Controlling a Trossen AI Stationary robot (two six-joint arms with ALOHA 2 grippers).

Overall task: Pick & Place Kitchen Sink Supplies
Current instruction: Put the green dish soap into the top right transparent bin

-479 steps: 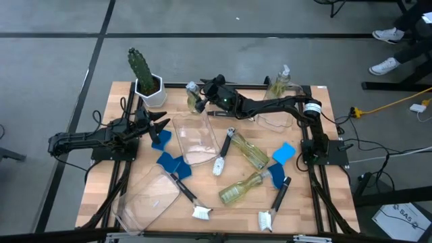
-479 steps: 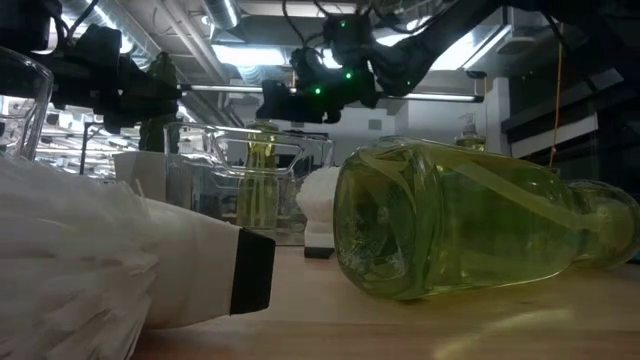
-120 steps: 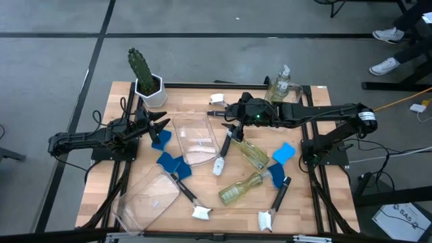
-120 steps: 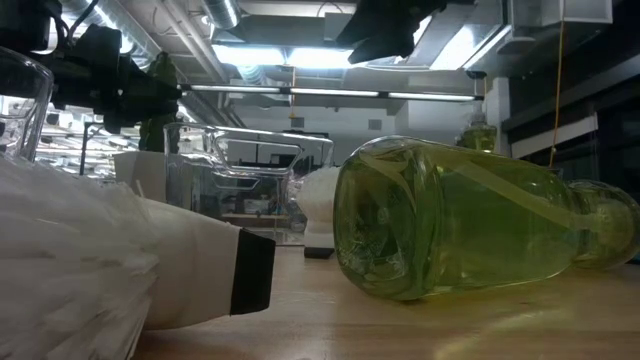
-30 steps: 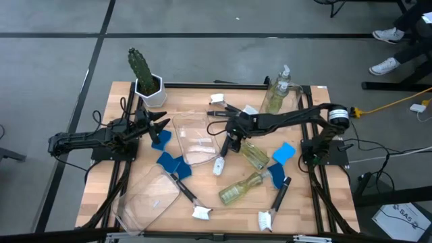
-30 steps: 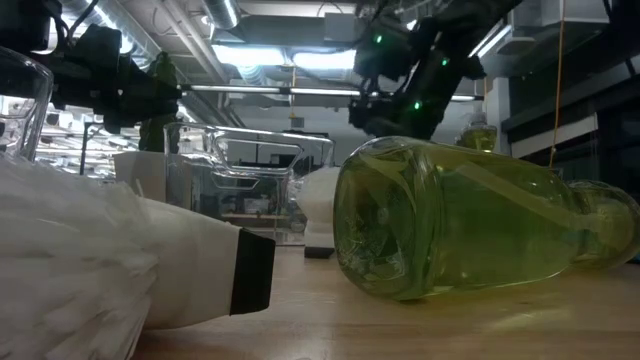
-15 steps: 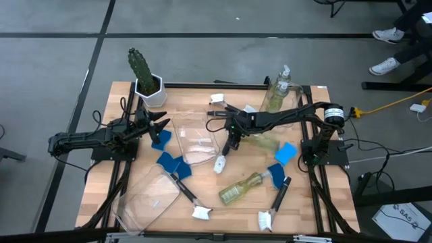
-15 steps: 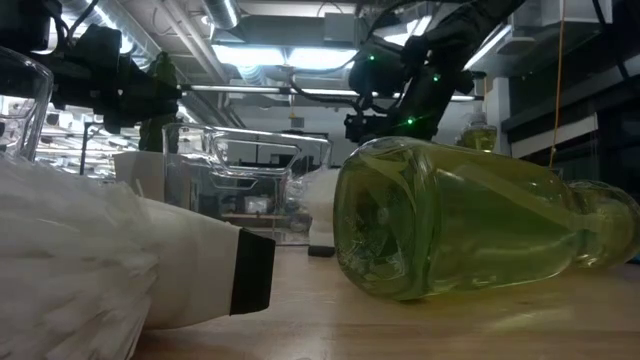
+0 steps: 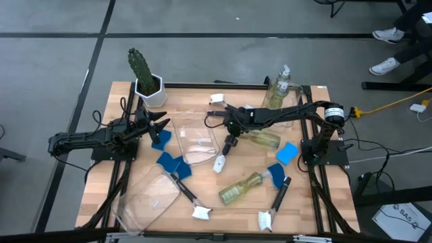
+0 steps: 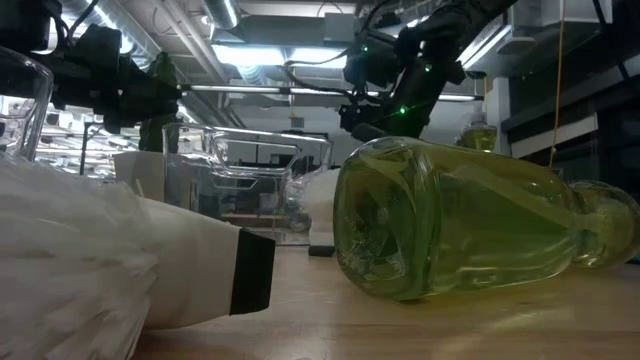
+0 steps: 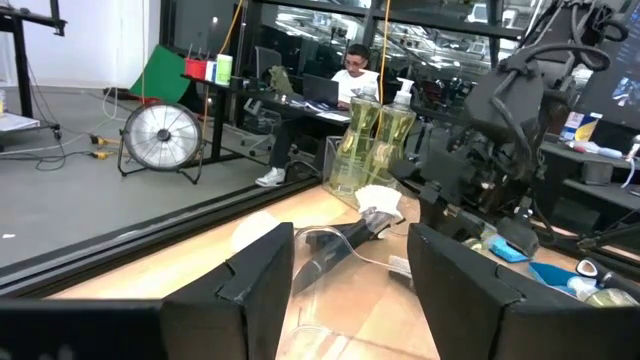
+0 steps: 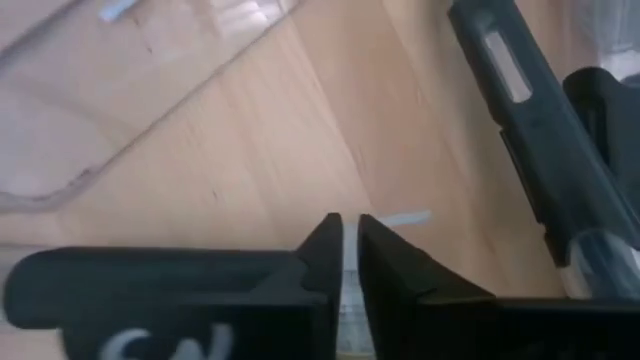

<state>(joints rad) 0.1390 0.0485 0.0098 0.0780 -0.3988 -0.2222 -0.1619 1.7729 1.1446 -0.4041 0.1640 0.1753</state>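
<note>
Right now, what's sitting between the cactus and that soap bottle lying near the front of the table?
In the high view, a clear plastic bin and a dish brush lie between the cactus and the soap bottle.

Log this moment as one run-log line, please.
right gripper: shut beside dish brush handle, grasp unconfirmed | left gripper: open, waiting at table's left

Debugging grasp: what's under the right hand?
The right hand sits over the black handle of a dish brush; its white head sticks out beside the clear bin. The contact itself is covered.
</note>
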